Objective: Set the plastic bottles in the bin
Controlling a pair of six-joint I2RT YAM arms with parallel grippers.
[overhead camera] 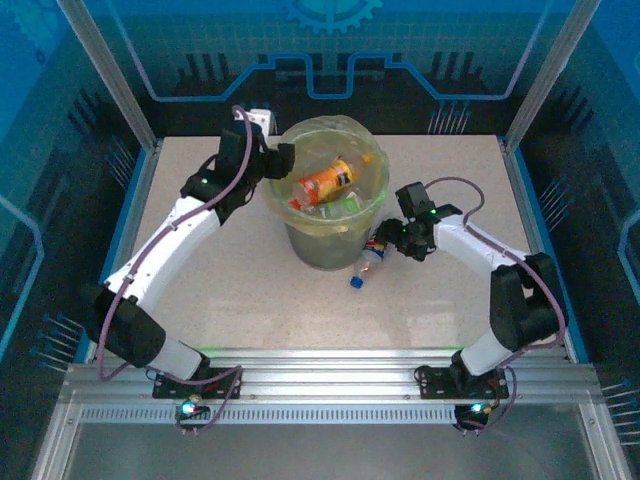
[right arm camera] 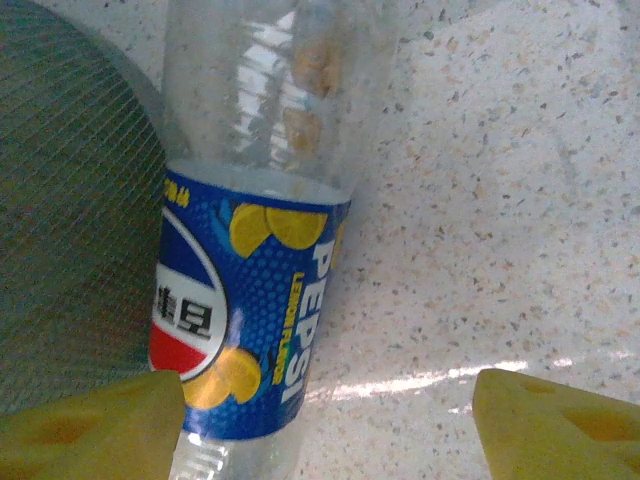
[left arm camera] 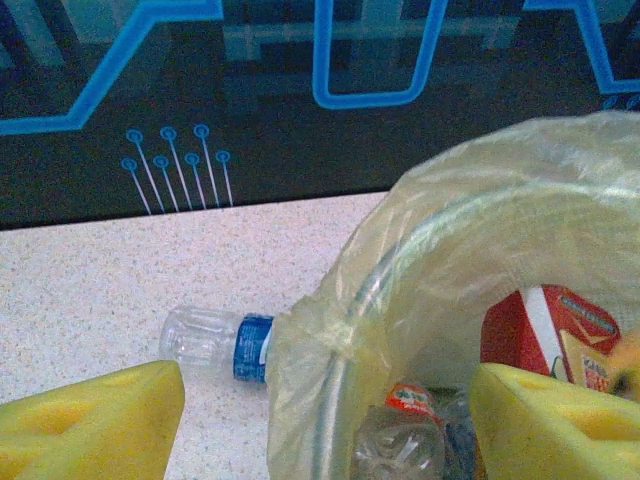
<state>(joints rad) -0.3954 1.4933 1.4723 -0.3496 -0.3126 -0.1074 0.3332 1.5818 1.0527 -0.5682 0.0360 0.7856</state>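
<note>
Bottle to grab: the Pepsi bottle (right arm camera: 250, 300) lies on its side on the table (overhead camera: 240, 290), just beside the bottom of the bin (overhead camera: 300, 245).
Feel: it looks empty, so probably light and squashy. It is round and smooth, so it may roll or slip.
Best hold: across the label, in the middle.
Right gripper (overhead camera: 385, 240): fingers apart, one on each side of the Pepsi bottle, not squeezing.
Left gripper (overhead camera: 282, 160): fingers apart and holding nothing, over the bin's rim.
Inside the bin: an orange bottle (overhead camera: 325, 183) and a few more.
Also near: a clear bottle (left arm camera: 215, 345) on the table just beside the bin.
In the way: the bin's wall is close to one finger.
</note>
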